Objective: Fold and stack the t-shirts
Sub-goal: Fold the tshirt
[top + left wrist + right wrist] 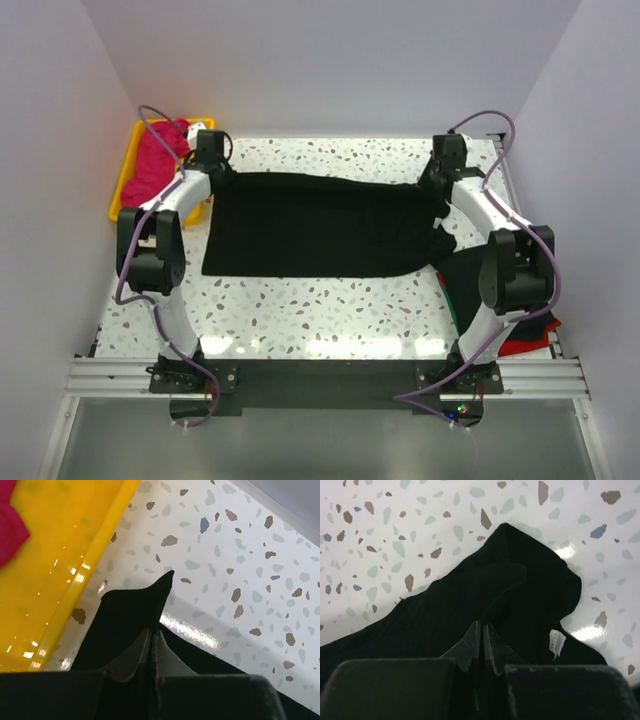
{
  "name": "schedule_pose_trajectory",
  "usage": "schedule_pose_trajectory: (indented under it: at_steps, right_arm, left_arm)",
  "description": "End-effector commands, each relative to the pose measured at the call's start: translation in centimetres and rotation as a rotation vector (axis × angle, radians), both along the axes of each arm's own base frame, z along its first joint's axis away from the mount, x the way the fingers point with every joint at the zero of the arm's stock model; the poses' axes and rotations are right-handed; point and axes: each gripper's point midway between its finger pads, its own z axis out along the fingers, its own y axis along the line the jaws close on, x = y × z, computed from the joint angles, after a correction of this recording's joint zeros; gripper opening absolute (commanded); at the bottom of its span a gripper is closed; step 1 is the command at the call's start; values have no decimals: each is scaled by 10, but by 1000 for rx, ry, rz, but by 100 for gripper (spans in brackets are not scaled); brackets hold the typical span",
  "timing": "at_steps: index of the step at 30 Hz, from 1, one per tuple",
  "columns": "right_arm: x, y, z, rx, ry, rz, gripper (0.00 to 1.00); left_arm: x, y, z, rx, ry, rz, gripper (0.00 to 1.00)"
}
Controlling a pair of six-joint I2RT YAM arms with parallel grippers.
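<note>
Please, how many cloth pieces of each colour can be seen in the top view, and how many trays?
Black cloth: 2, the large t-shirt and a smaller piece
Pink cloth: 1
Red cloth: 1
Yellow tray: 1
Total: 5

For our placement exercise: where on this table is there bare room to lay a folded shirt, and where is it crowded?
Free: the table strip between the near hem of the black t-shirt and the arm bases; a thinner strip along the back wall. Crowded: far left, yellow tray with pink shirt; near right, stacked shirts.
</note>
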Motion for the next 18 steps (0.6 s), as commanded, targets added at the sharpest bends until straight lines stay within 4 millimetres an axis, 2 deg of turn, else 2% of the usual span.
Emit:
schedule_pose_trajectory:
  at_steps: [1,2,4,5,7,9,10,11,13,14,16,17,18]
  right_arm:
    - [-15,-10,23,25,-39,-67,0]
    - [-22,-10,18,27,-26,-71,0]
    - [-28,-9,26,45,-51,-71,0]
    - [-35,-9,18,50,-33,-70,0]
    - [-42,-8,17,60,-33,-70,0]
    - [-52,-9,6,56,-5,-73,0]
    - [-56,-9,6,62,-6,-79,0]
    - [-62,-10,1,62,8,-79,0]
    - [-70,-6,-5,82,21,-69,0]
    - [-72,-5,-6,89,25,-67,0]
    - [-77,-3,-13,99,38,-64,0]
    - [-81,-4,-17,98,51,-65,2]
    - [-84,-4,-20,99,63,-68,4]
  left_arm:
    - [-5,22,36,10,-115,114,0]
    - [-8,24,43,11,-132,125,0]
    - [-18,27,37,6,-123,148,0]
    - [-21,26,40,0,-131,154,0]
    - [-30,27,31,-15,-116,172,0]
    - [-41,27,26,-37,-115,197,0]
    - [-46,28,30,-47,-127,206,0]
    - [-55,28,19,-59,-112,221,0]
    - [-62,29,23,-81,-141,238,0]
    - [-72,28,10,-96,-124,248,2]
    - [-77,27,12,-119,-152,257,8]
    - [-84,24,1,-140,-134,253,11]
    - [-85,21,1,-158,-144,244,11]
